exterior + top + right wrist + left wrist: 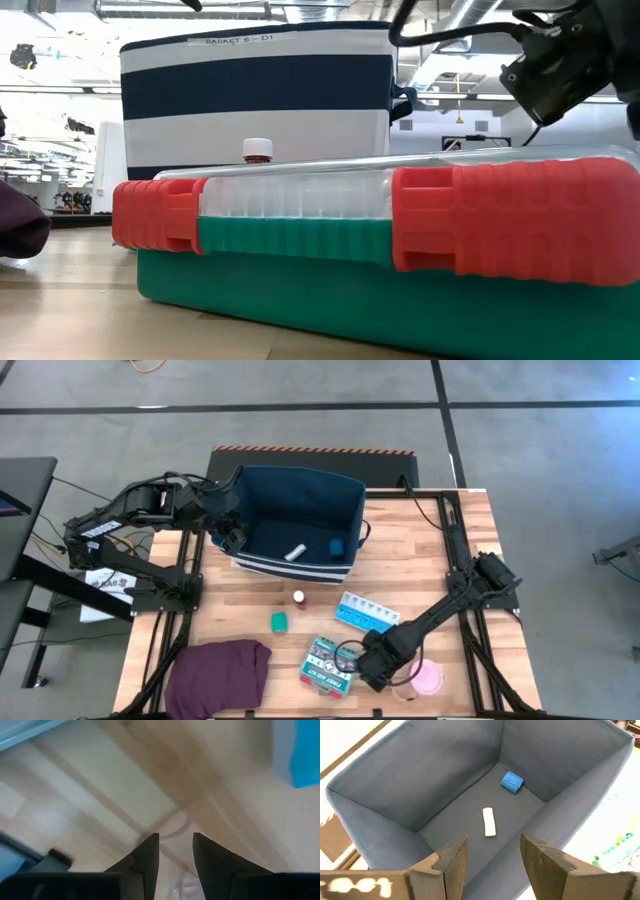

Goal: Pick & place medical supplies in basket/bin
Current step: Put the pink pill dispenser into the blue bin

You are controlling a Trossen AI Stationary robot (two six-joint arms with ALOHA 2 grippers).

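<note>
The navy bin [290, 490] stands at the table's far middle; its striped wall [255, 100] shows in the low view's upper left. A white tube [489, 821] and a blue block [512, 782] lie on its floor. My left gripper [228, 535] hovers open over the bin's left near corner, fingers [492, 865] apart. My right gripper [365, 660] is low over bare wood, open [176, 852], just right of the green-white flat box [330, 665]. On the table lie the white-capped vial [298, 598], green block [279, 621], pill organizer [366, 612] and pink tape roll [427, 678].
A purple cloth [220, 670] lies at the table's near left corner. The flat box [380, 240] sits close in front of the low camera and hides most of the table. Black frame rails [455, 530] run along both table sides. Bare wood lies between bin and items.
</note>
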